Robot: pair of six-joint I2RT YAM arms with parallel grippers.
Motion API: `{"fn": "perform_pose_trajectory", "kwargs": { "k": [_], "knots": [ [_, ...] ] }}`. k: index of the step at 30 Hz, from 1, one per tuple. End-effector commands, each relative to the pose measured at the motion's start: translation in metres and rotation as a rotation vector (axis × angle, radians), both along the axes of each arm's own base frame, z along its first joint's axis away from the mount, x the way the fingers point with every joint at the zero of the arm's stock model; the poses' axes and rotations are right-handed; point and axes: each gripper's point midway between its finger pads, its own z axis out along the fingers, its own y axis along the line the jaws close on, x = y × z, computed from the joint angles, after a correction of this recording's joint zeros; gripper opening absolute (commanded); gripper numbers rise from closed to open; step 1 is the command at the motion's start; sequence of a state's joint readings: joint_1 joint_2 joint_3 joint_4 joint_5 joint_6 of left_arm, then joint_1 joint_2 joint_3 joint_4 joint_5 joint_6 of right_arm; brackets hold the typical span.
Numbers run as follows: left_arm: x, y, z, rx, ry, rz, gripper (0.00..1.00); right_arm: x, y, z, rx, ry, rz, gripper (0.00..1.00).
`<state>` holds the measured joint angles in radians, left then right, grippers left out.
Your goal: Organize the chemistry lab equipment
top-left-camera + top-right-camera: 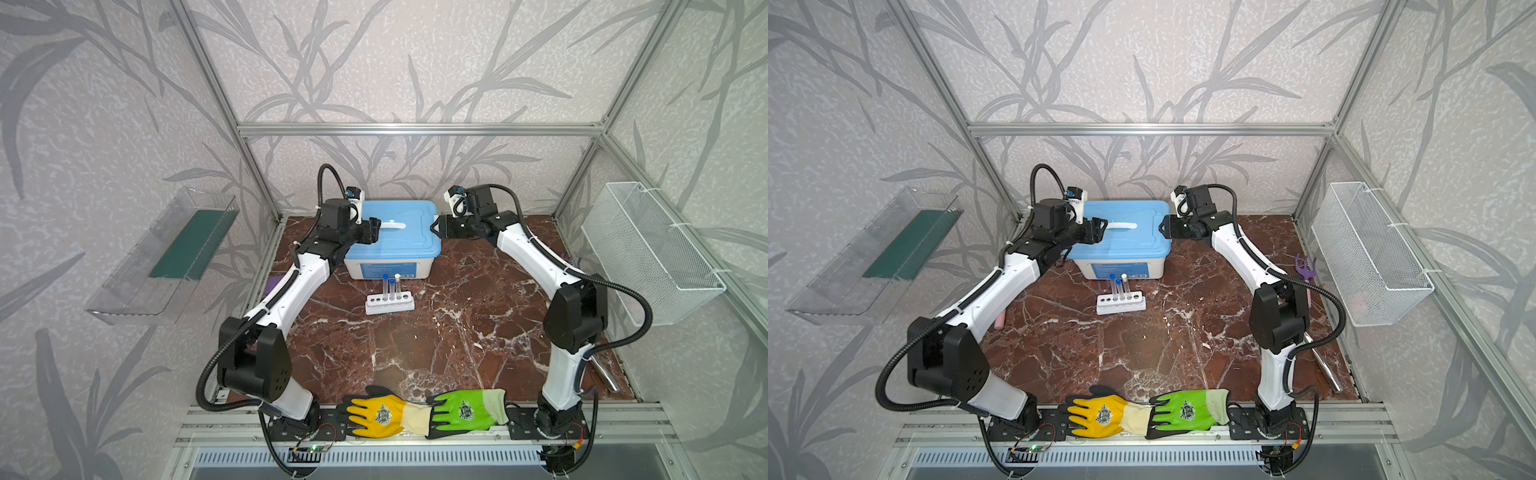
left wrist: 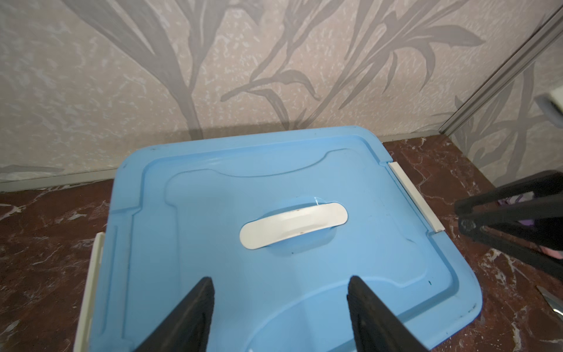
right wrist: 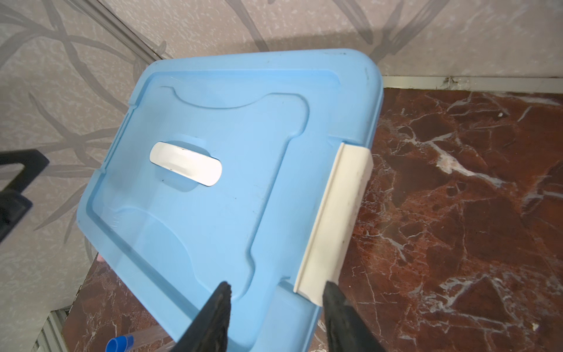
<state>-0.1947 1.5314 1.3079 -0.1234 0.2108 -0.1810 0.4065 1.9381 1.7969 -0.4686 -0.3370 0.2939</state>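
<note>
**Both grippers open over the closed box: latch and rack are my worries**

I have the left gripper (image 2: pixel 280 280) above the blue lid (image 1: pixel 395 224), jaws apart with nothing between them, short of the white handle (image 2: pixel 294 225). The right gripper (image 3: pixel 277 285) hangs at the lid's opposite edge, jaws also apart. The end of the white latch (image 3: pixel 335 219) lines up with its gap, and I cannot tell whether a pad touches it.

The white rack (image 1: pixel 390 303) stands just in front of the box with three test tubes (image 1: pixel 392 286) upright in it. The metal tweezers (image 1: pixel 1325 365) lie near the right arm's lower link. I see no dishes or vial in any view.

What could go wrong, as I judge it:
- If the latches are engaged and I pull on the handle, the whole box may lift or skid forward into the rack and topple the tubes.
- If the right jaws close half on the latch and half on the lid rim, they may slip off.
- If the lid comes off tilted, it could swing down onto the tubes.
- The two grippers face each other across the lid, so a careless reach could make them collide.
</note>
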Motion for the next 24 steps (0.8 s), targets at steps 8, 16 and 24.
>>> {"fn": "perform_pose_trajectory", "kwargs": {
  "k": [8,16,24],
  "knots": [
    [-0.003,0.074,-0.013,-0.315,0.059,0.156,0.75,-0.033,0.072,0.035,-0.095,-0.193,0.242,0.61],
    [-0.001,0.106,-0.032,-0.393,0.14,0.174,0.78,-0.04,0.106,0.018,-0.183,-0.196,0.322,0.7],
    [0.016,0.109,-0.068,-0.45,0.253,0.11,0.79,-0.041,0.122,0.012,-0.201,-0.201,0.358,0.83]
  ]
}}
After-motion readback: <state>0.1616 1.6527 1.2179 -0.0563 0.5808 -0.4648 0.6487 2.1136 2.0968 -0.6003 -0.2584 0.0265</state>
